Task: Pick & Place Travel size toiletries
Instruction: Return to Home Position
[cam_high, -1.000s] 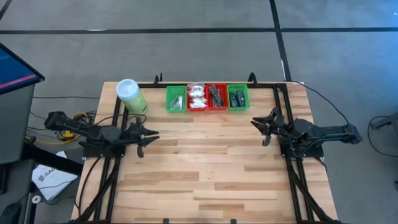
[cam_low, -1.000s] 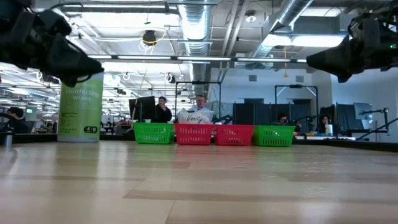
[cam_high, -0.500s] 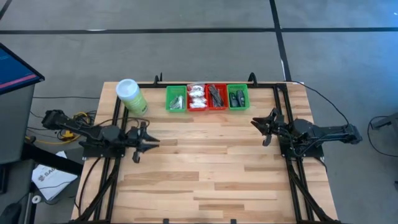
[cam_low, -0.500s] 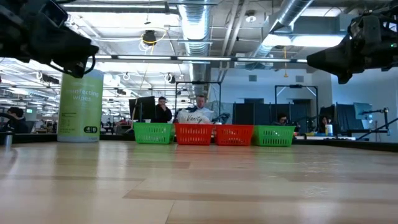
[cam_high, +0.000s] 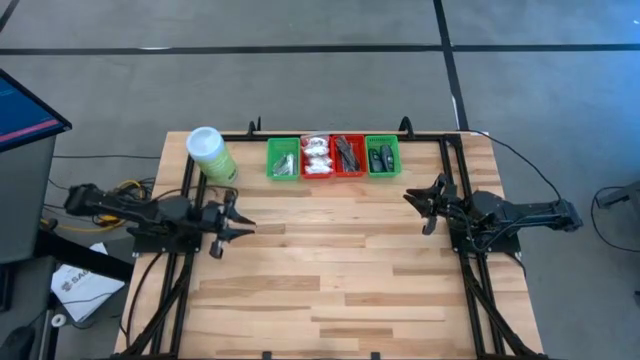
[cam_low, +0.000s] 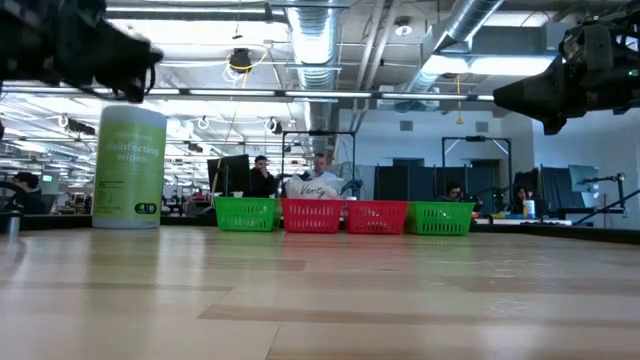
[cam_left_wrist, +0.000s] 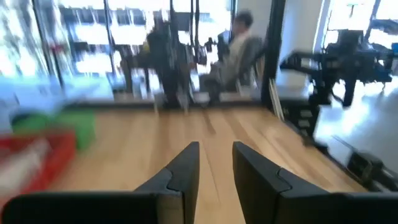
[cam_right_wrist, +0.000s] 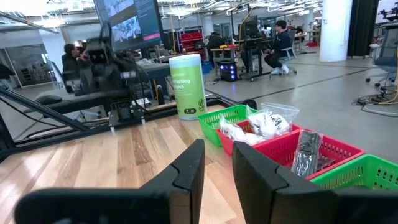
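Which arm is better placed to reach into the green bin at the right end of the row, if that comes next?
Probably the right: the right gripper hovers near that green bin, fingers open and empty. The left gripper is by the canister, beyond the row's other end.

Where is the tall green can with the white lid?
In the high view, the green canister stands at the back left, just left of the leftmost green tray.

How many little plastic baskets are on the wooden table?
4, in one row at the table's far edge: a green plastic basket nearest the tall green canister, a red plastic basket, a second red basket, then a second green basket. None seems hidden.
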